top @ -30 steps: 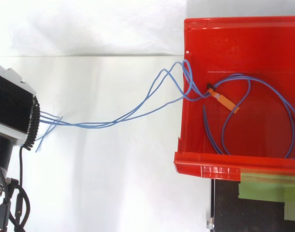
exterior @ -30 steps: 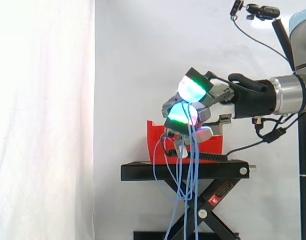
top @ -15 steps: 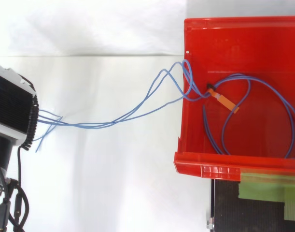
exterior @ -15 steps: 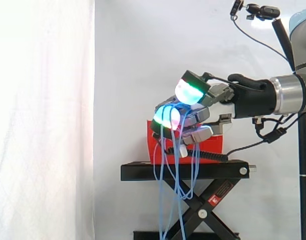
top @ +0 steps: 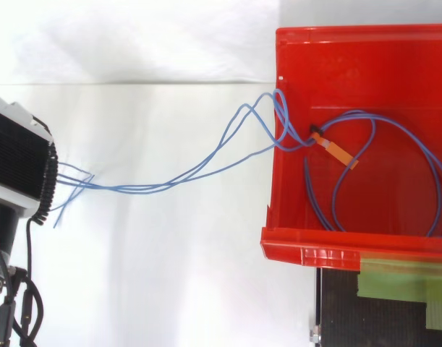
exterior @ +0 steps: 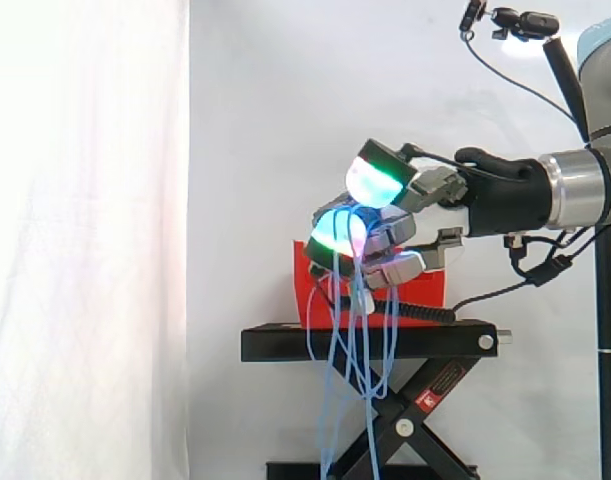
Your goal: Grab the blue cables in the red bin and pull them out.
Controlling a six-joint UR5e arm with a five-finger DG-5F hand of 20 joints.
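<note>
Obs: robot hand with glowing green and cyan pads [exterior: 415, 215] sits centre-right in the side view, clenched round a bundle of thin blue cables [top: 199, 170]. Strands drape off the curled fingers [exterior: 377, 178] and hang in slack loops to the bottom of the frame, in front of the black scissor-lift stand [exterior: 375, 342].

Key relation: in the top view the cables run as a long, roughly horizontal line from the hand's side at middle left to the open red plastic bin [top: 365, 50] at the right. They climb over the bin's left wall and end in a wide loop on the bin floor. So the uncleared length lies to the right of the hand, with its axis left-right. I judge the pull must go on leftward, away from the bin.

In the way: the left wall itself, where several strands cross close together. A small orange tag with a black end [top: 338, 153] lies on the cable just inside that wall; I think it could snag at the rim.

Other: strip of green tape [top: 401, 278] at lower right, white curtain [exterior: 85, 250] behind. Neither interferes
</note>
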